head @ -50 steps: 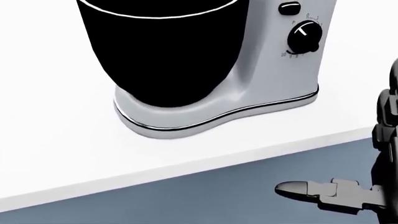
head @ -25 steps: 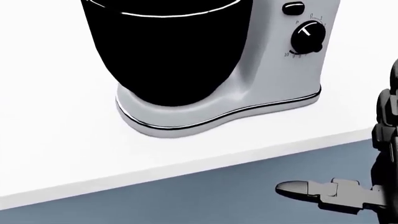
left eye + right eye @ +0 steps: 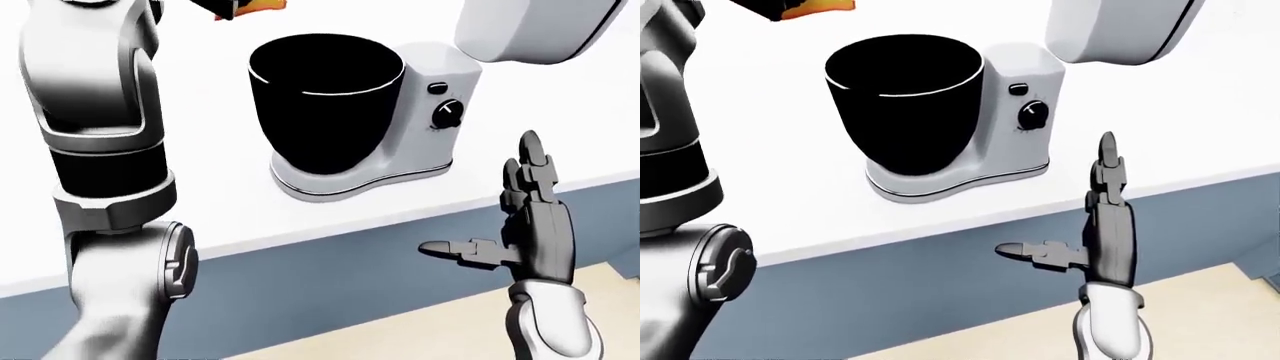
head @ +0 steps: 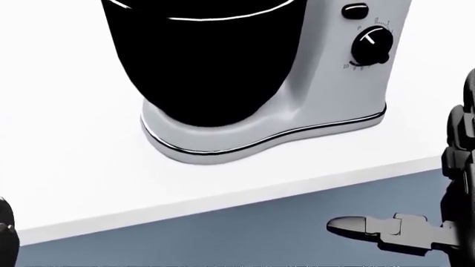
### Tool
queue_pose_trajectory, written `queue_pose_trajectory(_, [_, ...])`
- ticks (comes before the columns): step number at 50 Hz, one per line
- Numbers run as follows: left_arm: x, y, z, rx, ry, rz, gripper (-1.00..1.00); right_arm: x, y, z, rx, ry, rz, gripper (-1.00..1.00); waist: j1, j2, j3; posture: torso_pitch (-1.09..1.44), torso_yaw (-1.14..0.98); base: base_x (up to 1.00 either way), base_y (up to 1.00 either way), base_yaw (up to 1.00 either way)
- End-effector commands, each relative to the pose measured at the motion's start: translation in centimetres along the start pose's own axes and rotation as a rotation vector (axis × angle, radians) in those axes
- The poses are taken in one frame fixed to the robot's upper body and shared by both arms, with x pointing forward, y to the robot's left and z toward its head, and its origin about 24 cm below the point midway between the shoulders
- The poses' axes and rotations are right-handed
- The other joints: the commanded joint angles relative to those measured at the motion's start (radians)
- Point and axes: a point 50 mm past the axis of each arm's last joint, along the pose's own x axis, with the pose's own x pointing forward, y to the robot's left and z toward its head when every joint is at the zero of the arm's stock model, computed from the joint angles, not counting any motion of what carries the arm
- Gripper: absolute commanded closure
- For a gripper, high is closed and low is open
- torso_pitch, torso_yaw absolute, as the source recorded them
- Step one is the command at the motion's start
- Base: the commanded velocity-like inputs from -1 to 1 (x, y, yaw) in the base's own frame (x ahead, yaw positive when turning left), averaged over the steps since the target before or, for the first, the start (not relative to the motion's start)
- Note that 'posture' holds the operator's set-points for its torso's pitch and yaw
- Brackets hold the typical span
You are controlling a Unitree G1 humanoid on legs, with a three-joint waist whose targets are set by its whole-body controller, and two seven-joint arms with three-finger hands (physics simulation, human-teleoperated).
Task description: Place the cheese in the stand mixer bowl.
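1. the cheese [image 3: 262, 4], an orange sliver, sits at the top edge of the left-eye view, up and left of the stand mixer bowl [image 3: 325, 101].
2. the left hand is mostly out of view; its grip can't be told.
3. right hand [image 3: 530, 217] hangs splayed, empty, below the bowl.
4. carrying step, i'd judge; next, bring the cheese over the rim.
5. head view has shifted slightly since earlier.

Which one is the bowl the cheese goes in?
Find the white stand mixer on the white counter. The bowl sits on its base, left of the round black knob. It is the only big, black, open-topped thing there.
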Motion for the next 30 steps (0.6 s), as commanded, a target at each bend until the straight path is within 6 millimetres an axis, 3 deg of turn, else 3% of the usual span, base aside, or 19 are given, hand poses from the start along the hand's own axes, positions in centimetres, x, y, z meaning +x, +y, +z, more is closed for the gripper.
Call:
queue_pose_trajectory(1, [-0.1,0.6,2.6,0.019,-0.104,0.03,1.0,-0.1,-0.2,1.3,0.001,-0.078,-0.011,-1.0,0.0,0.001,-0.025,0.0,0.0,0.0,0.0,0.0])
queue_pose_trajectory(14, [1.3,-1.5,4.9,-0.047,-0.123,-0.055,1.0,0.0,-0.2,1.2,0.006,-0.08,-0.01,-1.0,0.001,-0.007,-0.022,0.0,0.0,0.0,0.0,0.0])
queue_pose_trajectory(30, [3.0,-4.1,3.5,-0.065,-0.089,-0.128,1.0,-0.1,-0.2,1.2,0.013,-0.08,-0.009,-1.0,0.001,-0.01,-0.024,0.0,0.0,0.0,0.0,0.0])
